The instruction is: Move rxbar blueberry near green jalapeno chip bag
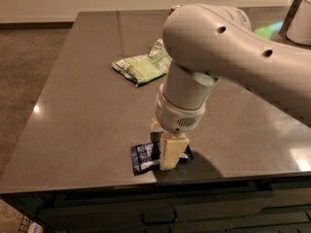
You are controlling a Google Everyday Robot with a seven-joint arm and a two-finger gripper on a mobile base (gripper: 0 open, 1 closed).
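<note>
The rxbar blueberry [144,157] is a dark-blue flat bar lying near the table's front edge. Its middle is hidden behind my gripper. My gripper [164,142] hangs from the big white arm and points straight down onto the bar. One cream finger [172,152] stands in front of the bar and the other [155,126] behind it, apart, so the gripper is open around the bar. The green jalapeno chip bag [143,65] lies crumpled farther back on the table, partly hidden by the arm.
The dark grey table [73,106] has its front edge just below the bar. A bit of a red can [175,8] shows behind the arm at the back. A white object [300,18] stands at the far right corner. Drawers [160,215] are under the table.
</note>
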